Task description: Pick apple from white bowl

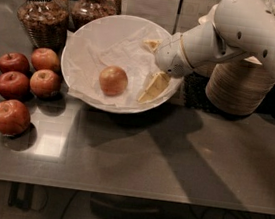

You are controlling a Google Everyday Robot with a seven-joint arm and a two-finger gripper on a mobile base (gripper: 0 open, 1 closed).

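I have the hand (146,71) inside the white bowl (120,17), low over the crumpled paper lining on the side nearest the arm's wrist. It is released: its two pale fingers (154,87) stand spread apart with nothing between them.

The apple (113,80), pale red-orange, sits on the paper near the bowl's middle. It is just beside the hand, on the side away from the wrist, and not touching it. From the hand, the spread of the fingers seems to face roughly toward the apple, though I cannot tell how well they line up.

I judge this to be the approach step, with the reach into the bowl made and the grasp not yet begun. The next move calls for sliding the hand sideways until the apple sits between the fingers, then clenching on its widest part and lifting straight up.

Two things worry me. The loose paper could bunch under a fingertip, and the round apple could roll off across the shallow bowl if one finger touches first.

The darker apples (14,85) lie on the table (171,156), well beyond the bowl's far rim from the hand, and they are not my target.
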